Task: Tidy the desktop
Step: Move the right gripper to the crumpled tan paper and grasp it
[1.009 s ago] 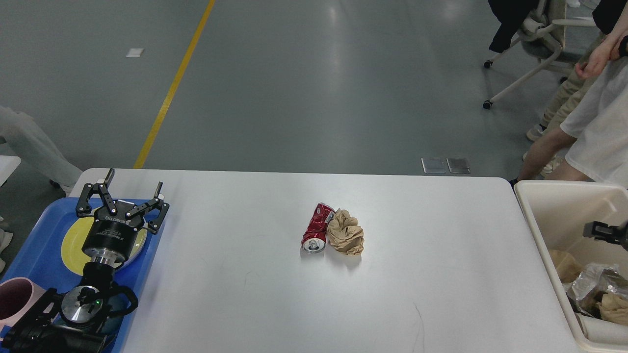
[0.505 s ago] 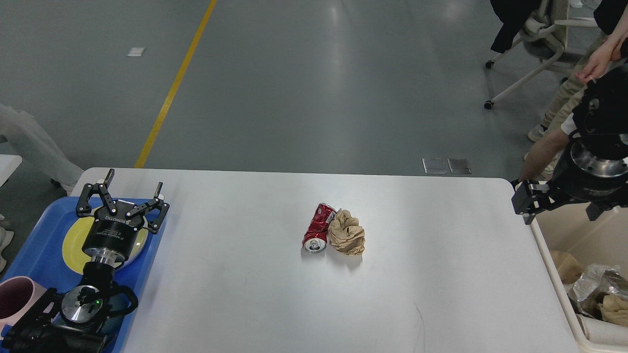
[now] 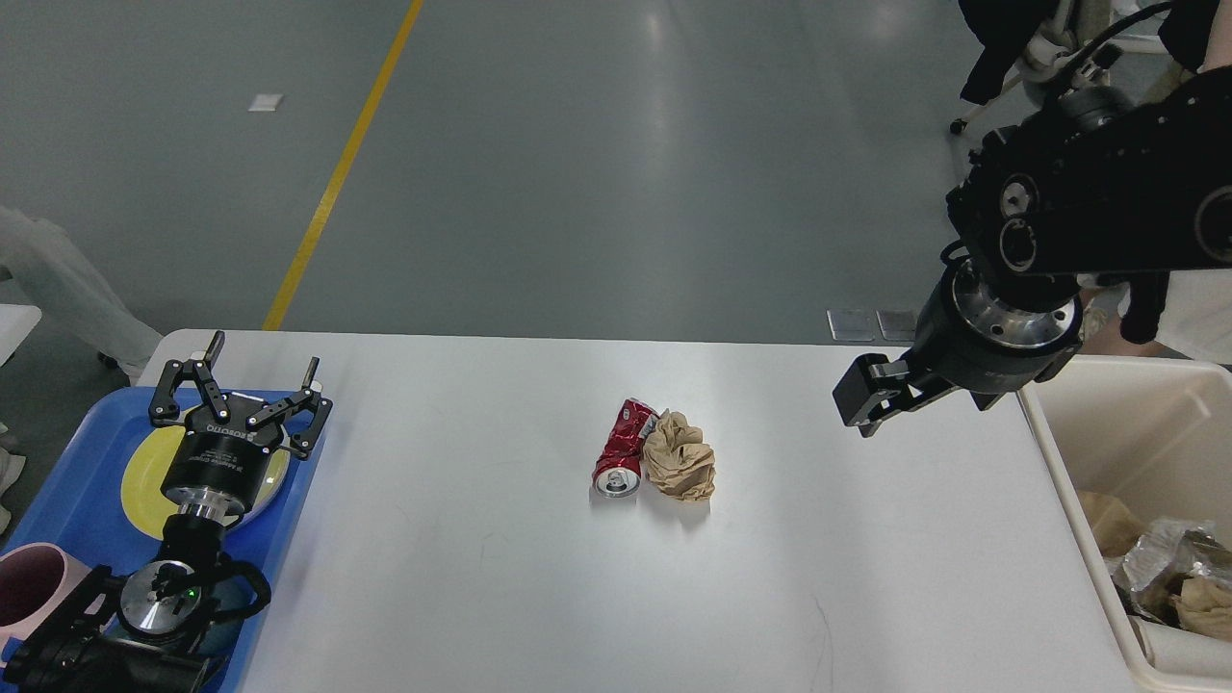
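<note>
The white desktop (image 3: 500, 577) holds a crushed red can (image 3: 621, 448) lying near the middle, with a crumpled brown paper ball (image 3: 680, 456) touching its right side. My left gripper (image 3: 264, 352) is open and empty, hovering over the yellow plate (image 3: 144, 472) on the blue tray (image 3: 77, 481) at the left. My right gripper (image 3: 866, 397) hangs above the desktop's right part, well right of the paper ball. It is seen side-on and dark, so I cannot tell its fingers apart.
A pink cup (image 3: 29, 587) stands on the tray's near end. A cream plastic bin (image 3: 1088, 385) at the desktop's right edge holds crumpled paper and foil (image 3: 1169, 568). People and a wheeled chair (image 3: 1039, 115) are at the far right.
My right arm has swung up out of the bin and leftward over the desktop's right part. The left arm, can and paper ball have not moved.
</note>
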Controlling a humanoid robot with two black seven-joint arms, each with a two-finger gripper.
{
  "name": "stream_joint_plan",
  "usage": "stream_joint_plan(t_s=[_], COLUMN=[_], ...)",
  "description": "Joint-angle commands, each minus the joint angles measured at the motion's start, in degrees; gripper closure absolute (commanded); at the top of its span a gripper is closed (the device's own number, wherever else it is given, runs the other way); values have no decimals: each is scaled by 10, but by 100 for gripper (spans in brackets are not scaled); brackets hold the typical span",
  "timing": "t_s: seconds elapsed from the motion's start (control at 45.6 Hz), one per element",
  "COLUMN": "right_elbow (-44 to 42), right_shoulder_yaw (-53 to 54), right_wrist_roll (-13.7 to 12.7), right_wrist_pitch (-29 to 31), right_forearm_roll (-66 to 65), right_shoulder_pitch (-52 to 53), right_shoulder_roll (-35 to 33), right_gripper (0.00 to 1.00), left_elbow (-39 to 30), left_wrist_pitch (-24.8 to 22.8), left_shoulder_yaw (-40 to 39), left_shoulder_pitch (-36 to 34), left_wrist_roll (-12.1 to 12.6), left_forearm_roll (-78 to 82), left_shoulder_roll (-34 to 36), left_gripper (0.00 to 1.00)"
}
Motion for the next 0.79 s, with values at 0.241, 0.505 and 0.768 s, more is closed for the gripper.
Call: stream_joint_plan(t_s=[0.241, 0.505, 0.768], right_elbow=[-167, -349, -573], right_shoulder_yaw=[44, 118, 130], right_wrist_roll=[0, 0, 0], right_wrist_pitch=[-156, -155, -163], right_forearm_roll=[7, 25, 21], right_shoulder_pitch=[-215, -349, -547], right_shoulder_roll=[75, 125, 204], right_gripper=[0, 0, 0], left_elbow=[0, 0, 0], left_wrist_pitch=[0, 0, 0], left_shoulder_yaw=[0, 0, 0], left_shoulder_pitch=[0, 0, 0], left_wrist_roll=[0, 0, 0], left_forearm_roll=[0, 0, 0], left_shoulder_roll=[0, 0, 0], left_gripper=[3, 3, 3])
